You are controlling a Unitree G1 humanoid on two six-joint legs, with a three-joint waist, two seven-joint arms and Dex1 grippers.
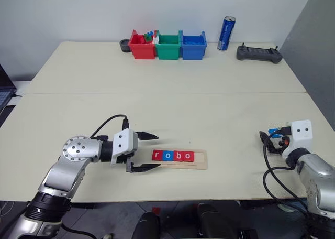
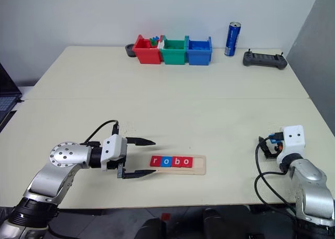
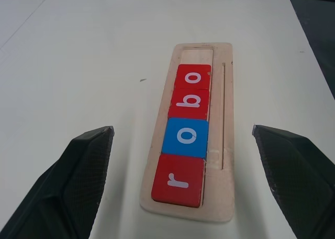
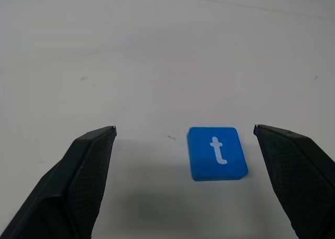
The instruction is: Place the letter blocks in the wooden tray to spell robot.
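Note:
The wooden tray (image 1: 201, 160) lies near the table's front edge. It holds a row of letter blocks: a red r (image 3: 178, 178), a blue o (image 3: 186, 137), a red b (image 3: 189, 102) and a red o (image 3: 192, 77). One slot at the tray's right end is bare. My left gripper (image 1: 157, 151) is open, its fingers astride the tray's left end without touching it. A blue t block (image 4: 217, 153) lies flat on the table. My right gripper (image 4: 184, 129) is open just short of it, and the block sits nearer one finger.
Red (image 1: 141, 45), green (image 1: 168, 46) and blue (image 1: 192, 46) bins stand at the table's far edge. Beside them are a blue can (image 1: 226, 33) and a black controller (image 1: 258, 53). A laptop corner (image 1: 4, 89) shows at the far left.

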